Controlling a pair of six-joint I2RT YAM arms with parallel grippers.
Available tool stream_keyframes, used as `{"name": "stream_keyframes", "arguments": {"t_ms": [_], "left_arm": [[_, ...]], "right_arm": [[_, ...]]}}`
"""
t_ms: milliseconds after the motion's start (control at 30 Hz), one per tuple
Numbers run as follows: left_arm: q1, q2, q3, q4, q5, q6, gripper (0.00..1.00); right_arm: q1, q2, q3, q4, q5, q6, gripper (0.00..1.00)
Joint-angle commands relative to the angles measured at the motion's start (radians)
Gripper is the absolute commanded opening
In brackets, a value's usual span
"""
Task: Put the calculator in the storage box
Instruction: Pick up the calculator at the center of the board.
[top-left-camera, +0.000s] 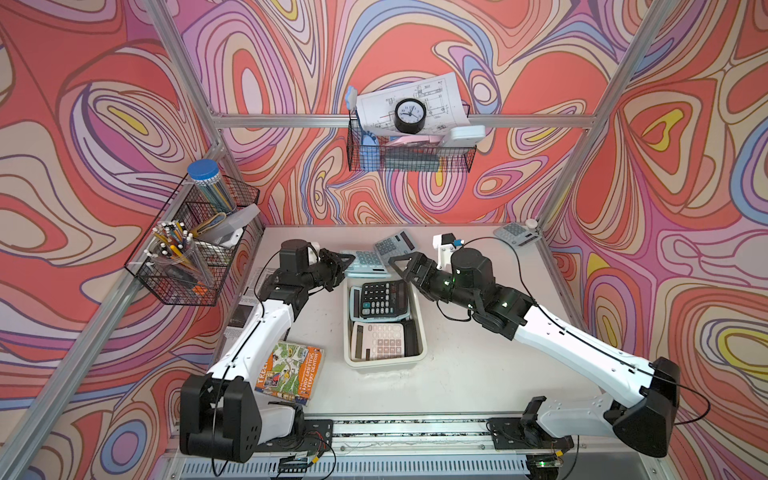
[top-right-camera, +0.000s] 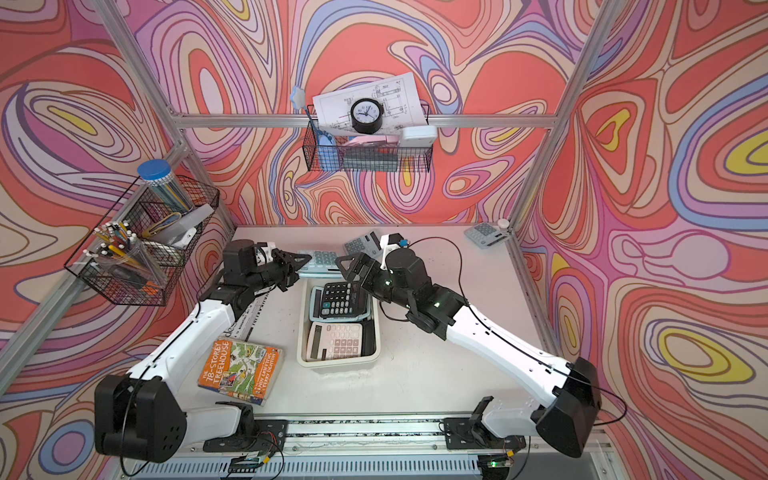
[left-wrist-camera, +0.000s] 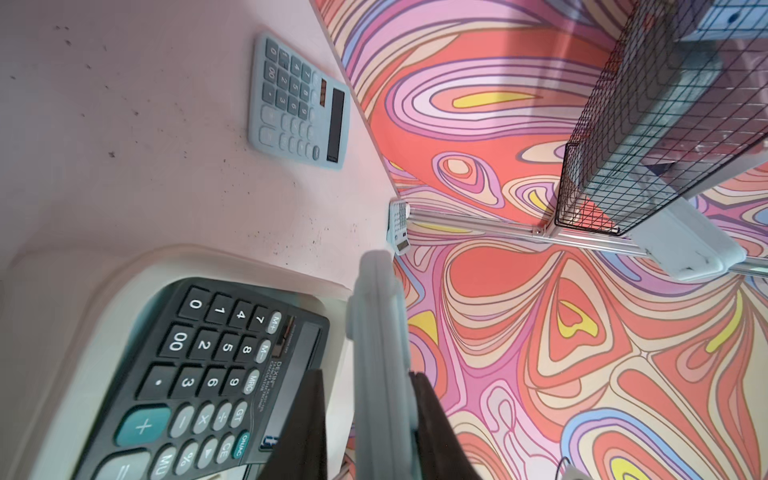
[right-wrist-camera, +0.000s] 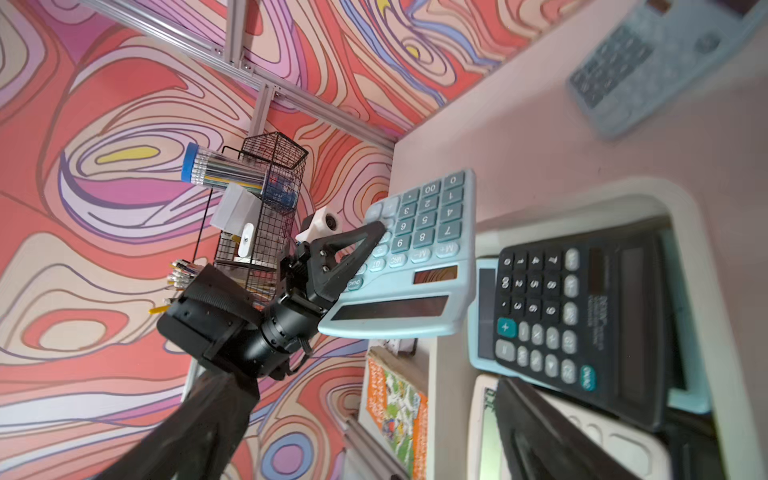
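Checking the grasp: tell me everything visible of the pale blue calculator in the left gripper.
The pale blue calculator is a plastic slab with blue-grey keys, a dark display and a solar strip. The left gripper pinches one long side, a finger across the keys. It hangs face up, roughly level, at the far end of the storage box.

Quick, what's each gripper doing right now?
Left gripper: closed on the light blue plastic calculator.
Right gripper: open, holding nothing.
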Motion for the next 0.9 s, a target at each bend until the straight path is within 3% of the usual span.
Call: {"name": "stream_keyframes", "arguments": {"t_ms": [0,100,200,367,667,867], "left_arm": [[-0.024,-0.074,-0.049,0.134,-0.145,0.01,0.2],[-0.046,-0.11,-0.071,0.136,-0.197,0.037,0.21],[-0.058,-0.126,-0.098,0.16,-0.224,0.038,0.2],[-0.072,-0.148,-0.147,0.227,-0.257,0.039,0.19],[-0.089,-0.142,-0.189,0.294,-0.268,0.033,0.19],[-0.094,-0.143,-0.201,0.334,-0.276,0.023,0.21]], "right_arm": [[-0.008,0.068,0.003,0.124,-0.147,0.295,0.98],[-0.008,0.136,0.003,0.217,-0.207,0.398,0.98],[-0.008,0.206,0.008,0.278,-0.264,0.488,0.91],[-0.006,0.247,-0.002,0.327,-0.253,0.554,0.69],[-0.006,0.279,0.003,0.328,-0.238,0.585,0.43],[0.001,0.303,0.026,0.305,-0.243,0.589,0.42]]}}
